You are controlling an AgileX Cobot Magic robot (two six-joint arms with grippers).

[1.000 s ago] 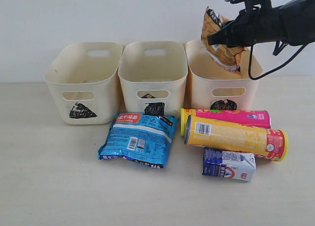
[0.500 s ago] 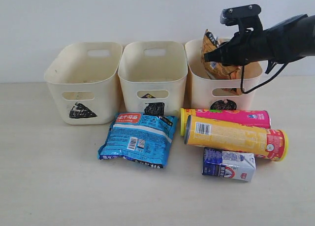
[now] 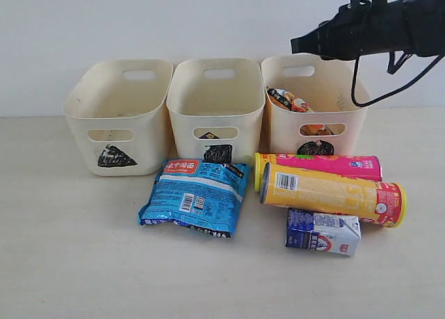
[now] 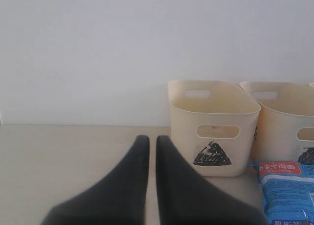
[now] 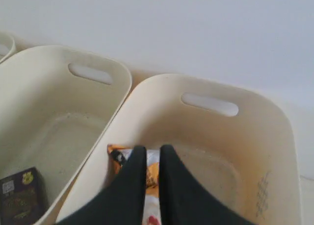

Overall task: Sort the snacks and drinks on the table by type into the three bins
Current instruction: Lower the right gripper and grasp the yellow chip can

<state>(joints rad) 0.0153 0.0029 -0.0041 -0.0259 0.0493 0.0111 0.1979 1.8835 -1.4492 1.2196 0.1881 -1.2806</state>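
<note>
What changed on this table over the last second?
The right pincer let go of the orange-black noodle packet, which dropped into the circle bin, and the pincer rose clear. The blue packet, pink tube, yellow tube and carton stayed put.

place: lab-style test bench | evidence: bare white wall [image 3: 139,20], plain beige table [image 3: 69,263]
</note>
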